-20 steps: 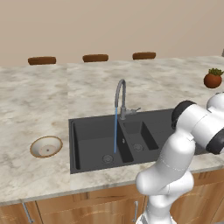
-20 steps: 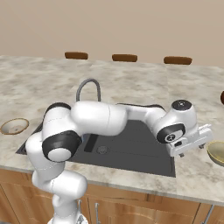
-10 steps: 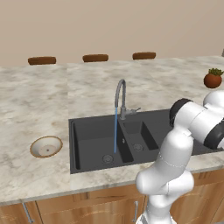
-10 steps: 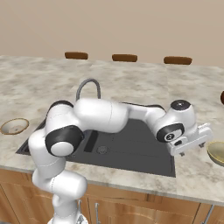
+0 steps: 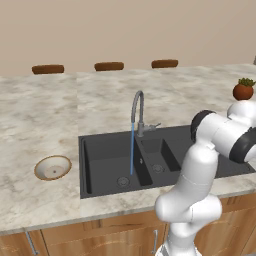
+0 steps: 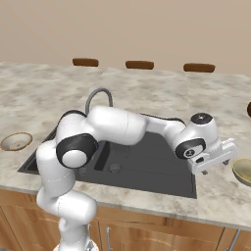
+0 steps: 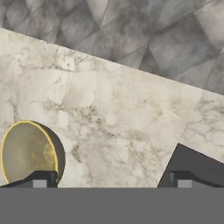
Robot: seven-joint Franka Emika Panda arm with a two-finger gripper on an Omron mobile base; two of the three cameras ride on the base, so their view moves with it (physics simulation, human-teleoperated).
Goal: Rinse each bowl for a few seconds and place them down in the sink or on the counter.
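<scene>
Hanging over the counter (image 6: 215,196) at the sink's right end, the gripper (image 7: 109,181) has its two dark fingertips (image 7: 39,179) spread wide apart with nothing between them. In the hand view, the olive-tan bowl (image 7: 28,153) sits on the stone right by one fingertip, and the black corner of the sink (image 7: 192,164) shows by the other fingertip. In the right base view, that same bowl (image 6: 242,170) rests on the counter just past the gripper (image 6: 218,159), near it; I cannot tell if they touch. Close to the left of the gripper is the big dark sink (image 6: 142,162) with two basins. The white arm (image 6: 127,125) reaches across the sink to get to this spot. Farther along, the curved grey tap (image 5: 137,107) stands at the back of the sink, and a thin blue stream of water (image 5: 132,150) falls from it into the left basin. Past the far end of the sink, well apart from the gripper, the shallow bowl with the brown rim (image 5: 52,167) sits upright on the counter with its whitish inside facing up. A reddish-brown pot with a green plant (image 5: 243,90) stands on the counter toward the back, on the gripper's side of the sink. Farthest away, three brown chair backs (image 6: 139,64) peek up behind the back edge of the counter.
</scene>
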